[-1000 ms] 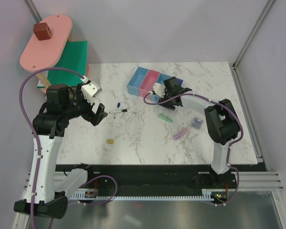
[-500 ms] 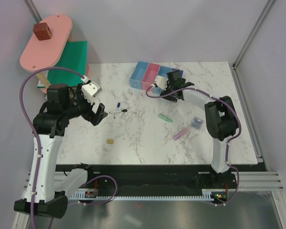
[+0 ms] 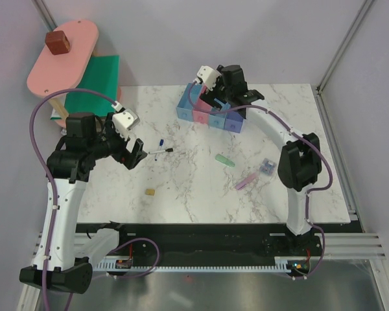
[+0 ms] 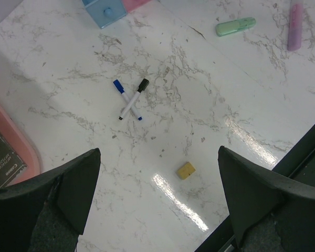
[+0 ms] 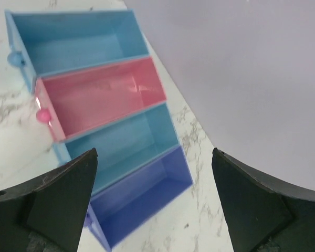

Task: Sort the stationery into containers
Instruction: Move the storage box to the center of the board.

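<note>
The right gripper (image 5: 152,157) hangs above the containers (image 3: 207,117) at the far side of the counter (image 3: 181,201). Its fingers (image 5: 58,199) are spread wide with nothing between them. In the right wrist view the four joined bins lie directly below it: blue bin (image 5: 73,37), pink bin (image 5: 102,97), light blue bin (image 5: 123,147), purple-blue bin (image 5: 142,197). The bare floor of each bin is visible.

The left gripper (image 4: 156,157) is raised over the left part of the counter. Its fingers (image 4: 68,184) are also spread apart and grip nothing. Just beyond it, the two markers (image 4: 129,103) lie crossed on the counter, one with a blue cap and one with a black cap. The tan block (image 4: 186,169) lies nearer than the markers, apart from them.

The mint-green piece (image 3: 225,160) lies near the counter's centre, to the right of the markers. The pink-lilac bar (image 3: 246,181) lies nearer and further right. The purple-blue bundle (image 3: 268,167) lies just right of the bar. All the stationery is on the counter, outside the bins.

The tiered shelf (image 3: 84,65) stands at the far left. A brown cube (image 3: 57,42) rests on its pink top tier.
</note>
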You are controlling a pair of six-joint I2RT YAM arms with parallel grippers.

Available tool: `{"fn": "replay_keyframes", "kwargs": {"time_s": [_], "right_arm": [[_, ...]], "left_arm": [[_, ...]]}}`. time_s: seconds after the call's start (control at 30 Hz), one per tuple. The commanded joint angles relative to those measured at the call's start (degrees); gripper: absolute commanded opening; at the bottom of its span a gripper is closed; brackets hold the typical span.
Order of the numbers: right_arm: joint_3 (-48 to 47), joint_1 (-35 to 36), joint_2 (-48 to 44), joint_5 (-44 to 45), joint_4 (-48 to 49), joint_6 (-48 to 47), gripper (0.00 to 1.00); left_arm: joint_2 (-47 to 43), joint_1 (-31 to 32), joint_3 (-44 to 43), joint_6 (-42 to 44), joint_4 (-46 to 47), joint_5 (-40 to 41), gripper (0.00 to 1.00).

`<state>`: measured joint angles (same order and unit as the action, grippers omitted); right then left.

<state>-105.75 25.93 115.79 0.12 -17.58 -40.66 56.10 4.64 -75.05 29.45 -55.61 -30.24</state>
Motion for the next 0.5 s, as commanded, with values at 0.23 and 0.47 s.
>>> {"fn": "replay_keyframes", "kwargs": {"time_s": [0.23,0.47], "right_arm": [[-15.09,3.34,18.68,6.91,10.2,3.57,0.97],[-18.09,3.42,23.17,6.39,11.52,2.7,0.98]], "left_arm": [[-0.46,0.28,0.43,1.57,1.12,1.5,1.0],[-0.02,0.28,1.13,2.1,1.12,2.64,1.0]]}}
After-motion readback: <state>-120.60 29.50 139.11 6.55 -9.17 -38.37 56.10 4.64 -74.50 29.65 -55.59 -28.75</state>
